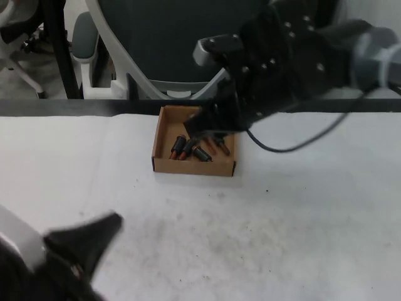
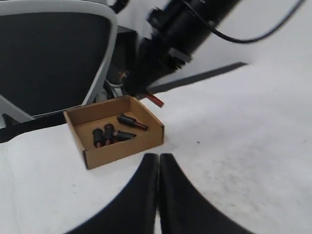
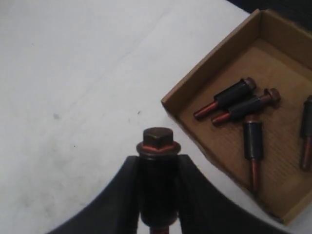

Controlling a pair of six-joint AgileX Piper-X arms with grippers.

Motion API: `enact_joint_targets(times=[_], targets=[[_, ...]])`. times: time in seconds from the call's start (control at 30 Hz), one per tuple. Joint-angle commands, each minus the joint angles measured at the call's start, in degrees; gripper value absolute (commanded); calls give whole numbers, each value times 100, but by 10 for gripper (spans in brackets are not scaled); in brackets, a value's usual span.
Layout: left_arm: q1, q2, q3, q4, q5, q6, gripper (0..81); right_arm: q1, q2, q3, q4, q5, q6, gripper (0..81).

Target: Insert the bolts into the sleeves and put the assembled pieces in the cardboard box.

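Observation:
The cardboard box [image 1: 194, 167] sits at the middle back of the white bench, with several assembled bolt-and-sleeve pieces [image 1: 202, 153] lying in it. My right gripper [image 3: 158, 168] is shut on another piece [image 3: 158, 146], a copper bolt with a hex head inside a black sleeve. In the left wrist view this piece [image 2: 155, 100] hangs just above the box's [image 2: 124, 148] far right corner. In the right wrist view the box [image 3: 214, 53] lies beside the held piece. My left gripper [image 2: 159, 157] is shut with nothing in it, near the front left [image 1: 116, 219], well short of the box.
A dark strip [image 1: 75, 106] marks the bench's back edge, with office chairs [image 1: 163, 37] behind it. A black cable [image 1: 282, 147] droops from the right arm over the bench beside the box. White bench surface [image 1: 282, 226] spreads in front of the box.

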Motion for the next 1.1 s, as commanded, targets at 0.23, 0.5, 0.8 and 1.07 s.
enact_joint_targets(times=[0.23,0.5,0.8,1.07], targets=[[2708,689,-38,-1343,2889,-917,8,-323,1392,-1862,797,-86,-65,3],[2090,411,-14,-280,2506,-868,8,-497,2189,-2490,1247,22,-170,3],[1727,303,-14,-336,2375,-660,8,-511,2484,-2488,1248,265,-210,3],[1727,303,-26,-2339,2022,-660,8,-511,2483,-2488,1248,173,-200,410]])
